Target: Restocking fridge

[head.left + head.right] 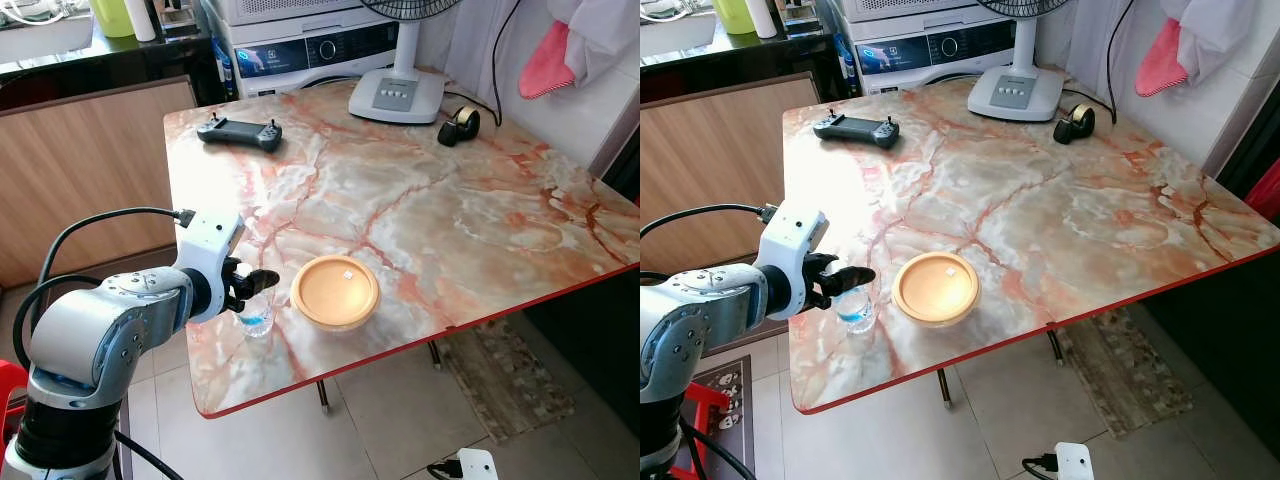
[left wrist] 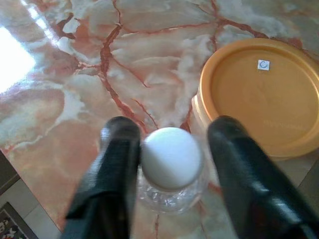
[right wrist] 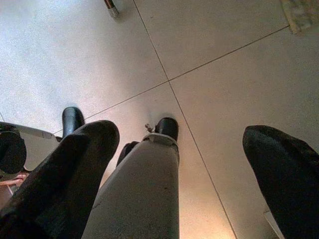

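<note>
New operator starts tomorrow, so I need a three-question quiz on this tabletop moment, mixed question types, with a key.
1. True or false: the left gripper has its fingers either side of the small clear bottle with the white cap.
2. Beside the bottle on the marble table sits: A) an orange lidded container B) a blue mug C) a metal pan.
3. Fill in: the right gripper hangs over the tiled ____.

Key: 1 true; 2 A, the orange lidded container; 3 floor.
</note>
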Controlling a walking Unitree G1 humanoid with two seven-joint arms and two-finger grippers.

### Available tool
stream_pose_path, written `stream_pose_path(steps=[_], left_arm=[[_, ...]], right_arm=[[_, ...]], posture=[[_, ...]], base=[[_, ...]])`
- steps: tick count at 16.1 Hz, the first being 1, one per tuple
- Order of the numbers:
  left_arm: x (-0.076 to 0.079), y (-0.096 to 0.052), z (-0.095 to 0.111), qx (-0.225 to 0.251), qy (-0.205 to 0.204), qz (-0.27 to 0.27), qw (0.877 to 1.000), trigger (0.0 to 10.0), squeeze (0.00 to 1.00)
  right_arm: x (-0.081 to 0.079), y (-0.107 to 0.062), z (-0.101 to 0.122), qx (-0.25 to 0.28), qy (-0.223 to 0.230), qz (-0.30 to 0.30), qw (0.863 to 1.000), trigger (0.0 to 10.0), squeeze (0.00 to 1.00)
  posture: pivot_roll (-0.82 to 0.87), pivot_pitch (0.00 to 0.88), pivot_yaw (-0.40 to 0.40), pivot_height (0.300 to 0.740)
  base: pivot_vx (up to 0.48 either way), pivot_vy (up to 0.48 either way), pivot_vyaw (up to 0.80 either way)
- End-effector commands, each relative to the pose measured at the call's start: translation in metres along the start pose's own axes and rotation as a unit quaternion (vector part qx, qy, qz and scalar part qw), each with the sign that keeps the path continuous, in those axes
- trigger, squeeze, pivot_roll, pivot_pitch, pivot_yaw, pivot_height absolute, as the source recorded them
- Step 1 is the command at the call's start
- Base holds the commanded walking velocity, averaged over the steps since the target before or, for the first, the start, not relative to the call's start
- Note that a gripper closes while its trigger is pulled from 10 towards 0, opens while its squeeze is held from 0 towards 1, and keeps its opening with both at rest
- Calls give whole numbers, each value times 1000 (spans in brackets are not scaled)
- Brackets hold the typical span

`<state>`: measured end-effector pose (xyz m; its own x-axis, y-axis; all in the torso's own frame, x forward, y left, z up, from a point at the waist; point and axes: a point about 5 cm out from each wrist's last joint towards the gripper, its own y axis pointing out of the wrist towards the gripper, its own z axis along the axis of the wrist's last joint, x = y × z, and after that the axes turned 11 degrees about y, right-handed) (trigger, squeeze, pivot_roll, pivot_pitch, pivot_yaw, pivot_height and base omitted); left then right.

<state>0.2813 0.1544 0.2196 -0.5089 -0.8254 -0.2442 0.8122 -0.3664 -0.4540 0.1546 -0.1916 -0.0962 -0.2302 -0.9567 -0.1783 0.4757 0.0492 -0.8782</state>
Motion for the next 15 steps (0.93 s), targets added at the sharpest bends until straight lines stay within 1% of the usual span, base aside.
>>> stream_pose_path(steps=[1, 8, 11, 12, 15], left_arm=[[-2, -2, -1, -3, 4, 8, 1000, 0, 0], [-1, -3, -3, -7, 7, 4, 1000, 0, 0], [-6, -3, -3, -4, 5, 21, 1000, 0, 0], [-9, -4, -1, -1, 5, 33, 999, 0, 0], [-11, -5, -1, 1, 6, 37, 999, 0, 0]], right_arm=[[0, 0, 0, -1, 5, -2, 1000, 10000, 0], [0, 0, 0, -1, 4, -2, 1000, 10000, 0], [-1, 0, 0, -1, 4, -2, 1000, 10000, 0], [-1, 0, 0, -1, 4, -2, 1000, 10000, 0], [-1, 0, 0, -1, 4, -1, 1000, 10000, 0]], posture=[[183, 67, 6, 740], [187, 69, 5, 740], [187, 68, 5, 740], [187, 69, 5, 740], [186, 69, 5, 740]], base=[[0, 0, 0], [0, 0, 0], [0, 0, 0], [0, 0, 0], [0, 0, 0]])
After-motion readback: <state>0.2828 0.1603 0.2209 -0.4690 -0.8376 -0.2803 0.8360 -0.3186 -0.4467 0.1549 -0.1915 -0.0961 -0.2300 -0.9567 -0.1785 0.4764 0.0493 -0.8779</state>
